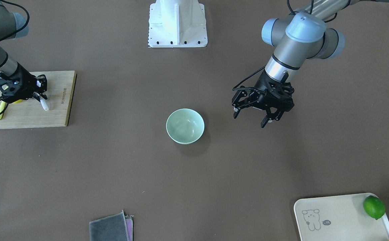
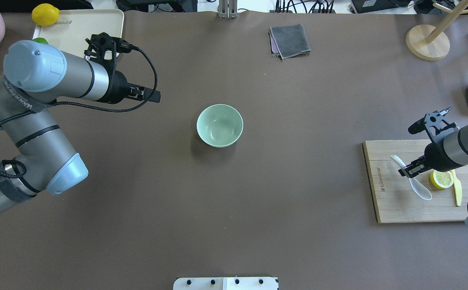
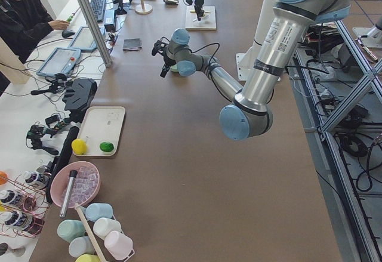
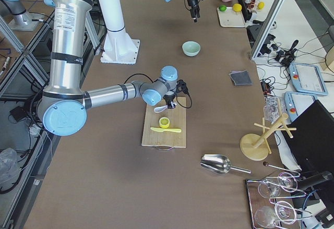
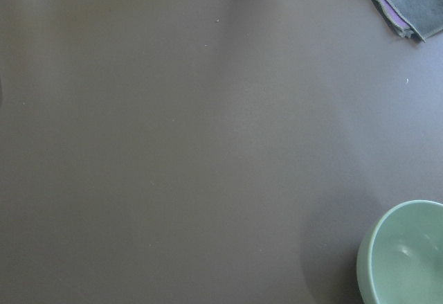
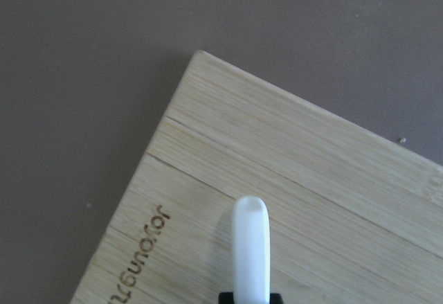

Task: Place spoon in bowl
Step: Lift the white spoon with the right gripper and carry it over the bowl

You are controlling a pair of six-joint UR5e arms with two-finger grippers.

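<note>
The white spoon (image 2: 418,187) lies slantwise on the wooden cutting board (image 2: 394,203) at the table's right end. My right gripper (image 2: 409,171) is down over the spoon's middle and is shut on it. In the right wrist view the handle (image 6: 250,248) sticks out ahead, just over the board. In the front view only the handle end (image 1: 44,105) shows below the gripper (image 1: 38,95). The pale green bowl (image 2: 219,125) stands empty at the table's middle, and it also shows in the front view (image 1: 185,126). My left gripper (image 1: 264,115) hangs open and empty above the table, beside the bowl.
A lemon half (image 2: 442,179) and a yellow knife (image 2: 457,190) lie on the board next to the spoon. A cream bear tray (image 1: 334,217) with a lime (image 1: 374,207) is at the far left corner. A folded grey cloth (image 2: 290,40) lies at the far edge.
</note>
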